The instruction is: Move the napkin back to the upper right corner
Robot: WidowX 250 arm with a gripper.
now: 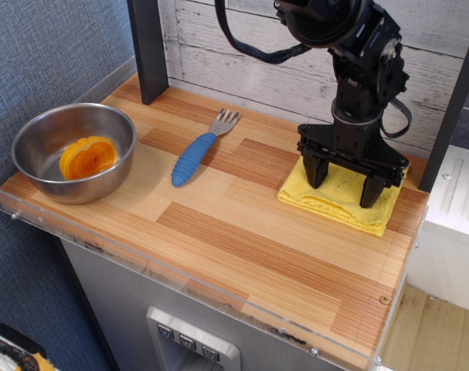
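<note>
The bright yellow napkin lies flat on the striped wooden tabletop, close to the upper right corner where the whitewashed plank wall meets the black post. My black gripper points straight down onto the napkin. Its two fingertips are spread wide and rest on the cloth, with nothing pinched between them. The arm hides the napkin's back edge.
A steel bowl holding an orange object stands at the left front. A blue-handled fork lies mid-back. Another black post stands at the back left. A clear acrylic lip runs along the front edge.
</note>
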